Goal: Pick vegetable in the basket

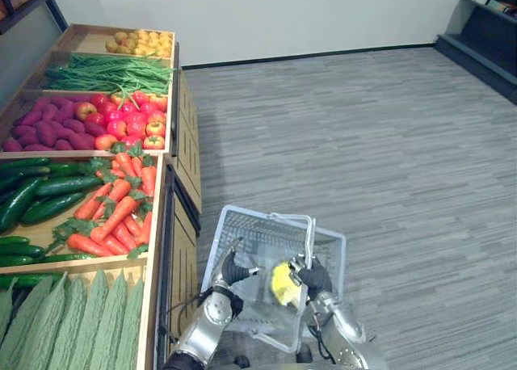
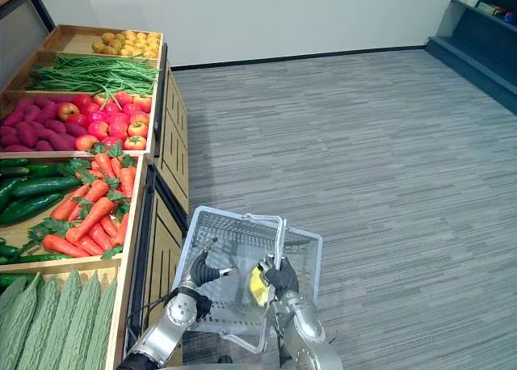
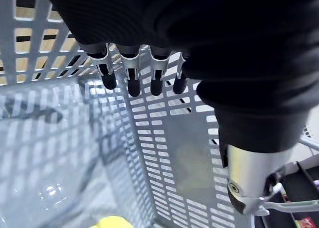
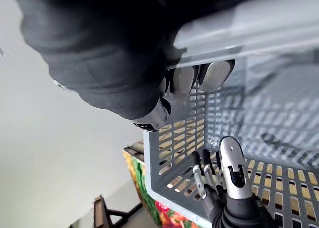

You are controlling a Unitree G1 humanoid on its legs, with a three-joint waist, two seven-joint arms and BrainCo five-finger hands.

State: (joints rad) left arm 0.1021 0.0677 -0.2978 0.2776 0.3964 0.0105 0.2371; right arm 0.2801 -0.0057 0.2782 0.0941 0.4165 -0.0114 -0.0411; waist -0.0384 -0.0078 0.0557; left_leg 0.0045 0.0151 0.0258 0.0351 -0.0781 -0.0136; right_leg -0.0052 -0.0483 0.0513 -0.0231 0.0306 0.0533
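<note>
1. A yellow vegetable (image 1: 283,283) lies inside a pale grey plastic basket (image 1: 242,229), low against its right side. Its kind cannot be told.
2. The right hand (image 1: 313,277) is just beside the vegetable, its fingers clenched round the basket's handle (image 1: 310,237).
3. The left hand (image 1: 233,269) hangs over the basket's left side with straight, released fingers, grasping nothing.
4. The basket is held above a grey plank floor (image 1: 388,160).
5. To the robot's left stands a wooden produce stand (image 1: 184,152) with trays in rows.
6. Nearest are ridged green gourds (image 1: 73,321), then carrots (image 1: 113,204) beside cucumbers (image 1: 40,192).
7. Further back are red fruit (image 1: 133,119) next to purple tubers (image 1: 48,132), then green beans (image 1: 113,73) and yellow potatoes (image 1: 141,41).
</note>
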